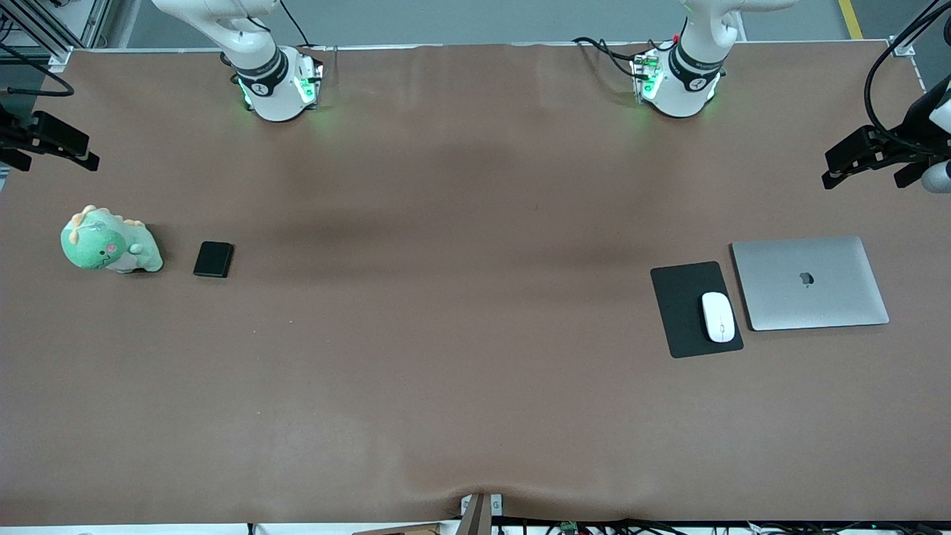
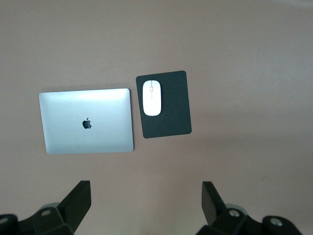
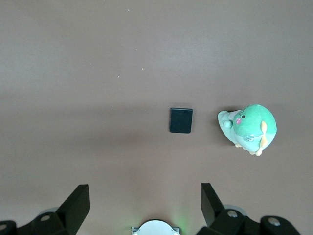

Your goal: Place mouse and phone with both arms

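White and small, the mouse (image 1: 718, 316) lies nearest the front camera, on the black mouse pad (image 1: 683, 297), toward the pad's edge that runs just beside the closed silver laptop (image 1: 810, 282). All three sit at the left arm's end of the table. In the left wrist view the left gripper (image 2: 146, 205) hangs high above them with its jaws wide apart and nothing between them; the mouse (image 2: 152, 97) lies well ahead of the open fingertips, not under them, and the laptop (image 2: 87, 127) lies ahead of one finger (image 2: 78, 198).

At the right arm's end, the phone (image 1: 213, 259) lies flat and dark on the bare table, just beside a green plush dinosaur (image 1: 110, 242) but not touching it. The right gripper (image 3: 145, 205) also hangs high, jaws spread wide on nothing, with the phone (image 3: 181, 120) ahead of the gap between the fingers and the plush (image 3: 249, 128) off to the side of one finger (image 3: 212, 200).

As to progress, neither arm holds anything and both grippers are clear of the table. A mouse resting on its pad next to the laptop looks like a finished placement; the phone beside the toy could equally be a set-down spot. The same layout would fit objects waiting to be picked up, and these views do not settle which.
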